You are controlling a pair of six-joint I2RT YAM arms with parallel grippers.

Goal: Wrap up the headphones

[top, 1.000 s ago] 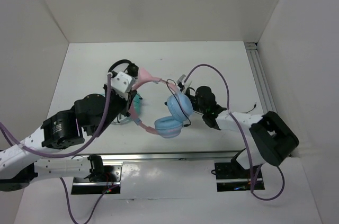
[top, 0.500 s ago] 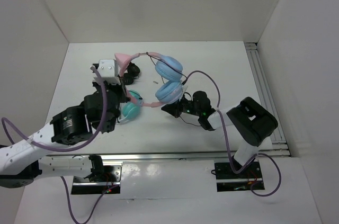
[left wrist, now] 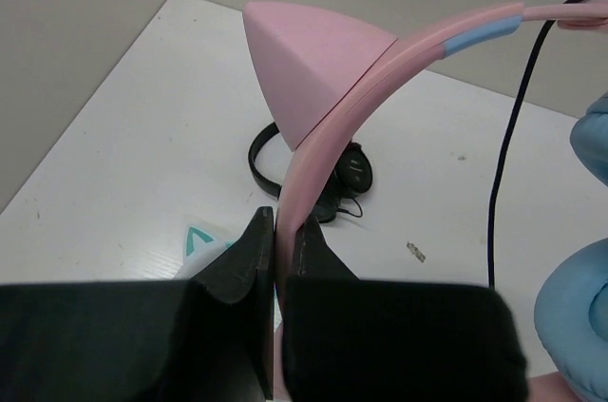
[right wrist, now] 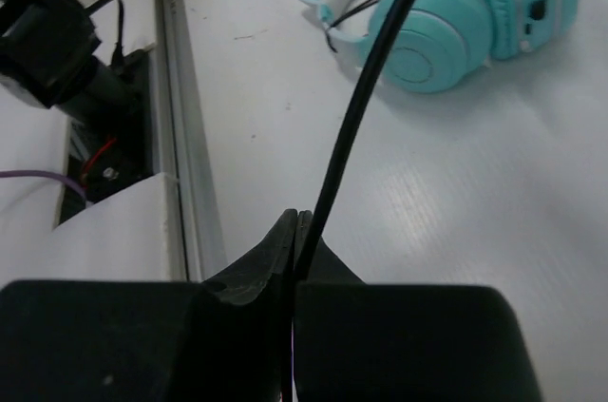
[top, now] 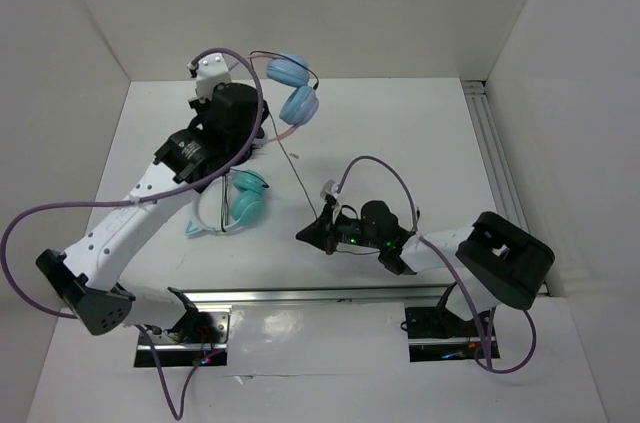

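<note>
My left gripper [top: 255, 108] is shut on the pink headband [left wrist: 323, 136] of the headphones, just below a pink cat ear [left wrist: 304, 60], and holds them high over the table's back left. The light blue ear cups [top: 295, 88] hang to its right and also show in the left wrist view [left wrist: 570, 326]. The thin black cable [top: 300, 183] runs from the cups over the pink headband, then straight down to my right gripper [top: 305, 235]. That gripper is low near the front middle of the table and is shut on the cable [right wrist: 370, 98].
The teal-and-white cat-ear headphones [top: 235, 201] lie on the table left of centre and also show in the right wrist view [right wrist: 446, 22]. The small black headphones [left wrist: 347, 169] lie under my left gripper. A metal rail [top: 300, 295] runs along the near edge.
My left arm has moved the headphones toward the back left. My right gripper has moved left and nearer along the table with the cable, which now runs straight from the headband.
</note>
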